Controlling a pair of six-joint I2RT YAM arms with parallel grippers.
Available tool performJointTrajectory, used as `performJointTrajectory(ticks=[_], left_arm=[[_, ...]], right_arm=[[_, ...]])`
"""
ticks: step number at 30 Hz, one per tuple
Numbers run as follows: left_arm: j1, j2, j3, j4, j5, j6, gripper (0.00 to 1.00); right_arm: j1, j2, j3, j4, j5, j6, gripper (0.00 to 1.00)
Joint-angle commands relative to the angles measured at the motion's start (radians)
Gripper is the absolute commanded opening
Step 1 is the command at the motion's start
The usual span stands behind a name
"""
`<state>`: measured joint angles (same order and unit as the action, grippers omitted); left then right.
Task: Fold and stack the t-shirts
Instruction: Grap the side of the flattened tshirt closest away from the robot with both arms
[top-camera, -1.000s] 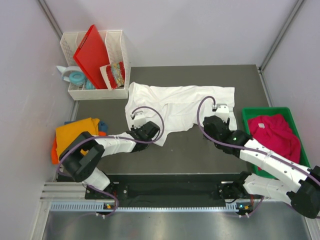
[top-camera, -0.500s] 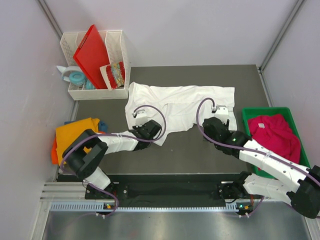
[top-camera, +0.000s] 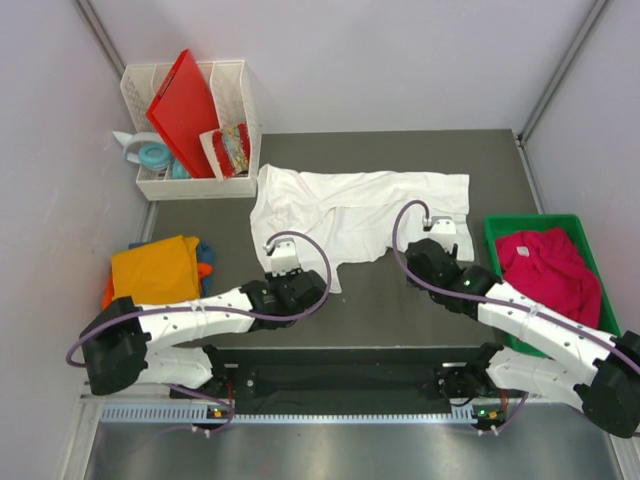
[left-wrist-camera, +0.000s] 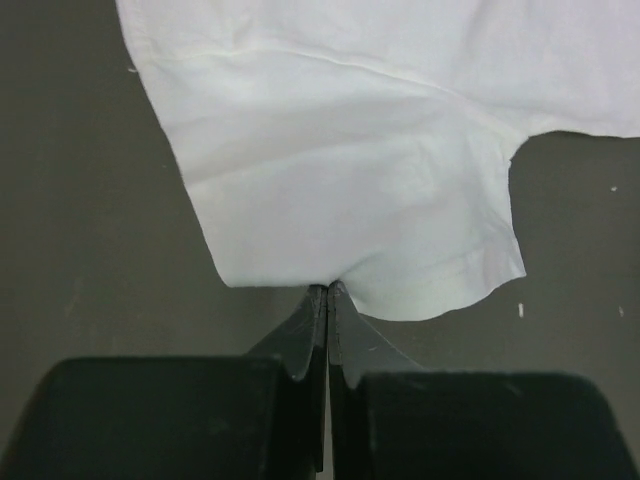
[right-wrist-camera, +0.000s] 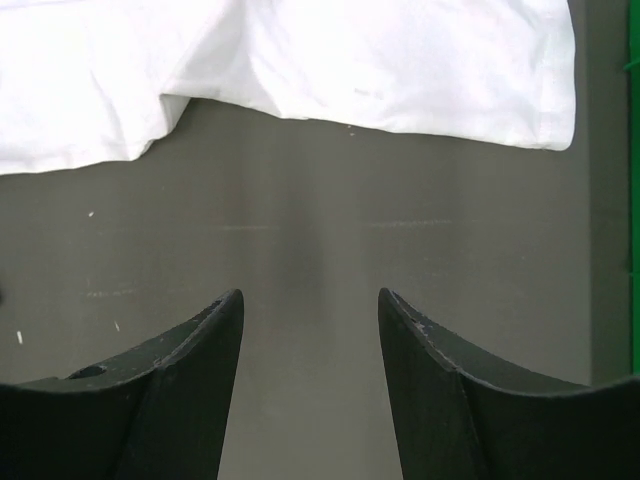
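Note:
A white t-shirt (top-camera: 360, 205) lies spread across the back of the dark mat (top-camera: 400, 300). My left gripper (top-camera: 312, 286) is shut on the near hem of the white t-shirt (left-wrist-camera: 340, 170), and the cloth puckers at the tips of the left gripper (left-wrist-camera: 328, 290). My right gripper (top-camera: 436, 243) hovers open over bare mat just short of the shirt's near right edge (right-wrist-camera: 420, 70); nothing sits between the right gripper's (right-wrist-camera: 310, 300) fingers. A magenta t-shirt (top-camera: 550, 265) lies in the green bin (top-camera: 535, 220). An orange t-shirt (top-camera: 155, 270) lies on a blue one (top-camera: 205, 252) at the left.
A white basket (top-camera: 190, 185) at the back left holds a red board (top-camera: 185, 105) and small packets. A tape roll (top-camera: 153, 155) sticks out over its left side. Grey walls close in on both sides of the mat.
The left gripper closed on the white shirt's near hem and drew back toward the near edge, tugging that flap along. The right arm has barely moved.

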<state>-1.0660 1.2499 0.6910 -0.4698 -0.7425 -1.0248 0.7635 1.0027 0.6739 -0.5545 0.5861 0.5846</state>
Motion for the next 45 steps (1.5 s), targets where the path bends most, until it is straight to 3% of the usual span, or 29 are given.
performJointTrajectory(ticks=[1,5,14,21,24,25,30,36,45], left_arm=[[-0.005,-0.006,0.039,-0.06,-0.132,-0.006,0.0],[0.026,0.061,0.087,0.014,-0.156,0.107,0.0],[0.194,0.236,0.197,0.239,-0.049,0.314,0.0],[0.296,0.426,0.32,0.243,-0.018,0.393,0.0],[0.31,0.468,0.401,0.166,-0.069,0.373,0.16],[0.31,0.465,0.406,0.165,-0.069,0.37,0.3],[0.308,0.367,0.332,0.25,-0.025,0.387,0.56],[0.337,0.385,0.311,0.264,0.015,0.394,0.59],[0.428,0.433,0.254,0.37,0.138,0.367,0.5]], right_arm=[[-0.004,-0.016,0.006,0.05,-0.012,0.023,0.56],[-0.003,-0.016,0.01,0.042,-0.014,0.029,0.56],[0.002,-0.035,0.009,0.015,-0.006,0.044,0.56],[0.0,-0.024,0.01,0.008,-0.006,0.044,0.56],[0.003,-0.012,0.015,0.007,-0.011,0.043,0.56],[0.003,-0.01,0.013,0.011,-0.011,0.041,0.56],[0.005,0.005,0.015,0.028,-0.011,0.031,0.56],[0.003,0.028,0.015,0.047,-0.02,0.023,0.56],[0.003,0.03,0.021,0.022,-0.009,0.001,0.56]])
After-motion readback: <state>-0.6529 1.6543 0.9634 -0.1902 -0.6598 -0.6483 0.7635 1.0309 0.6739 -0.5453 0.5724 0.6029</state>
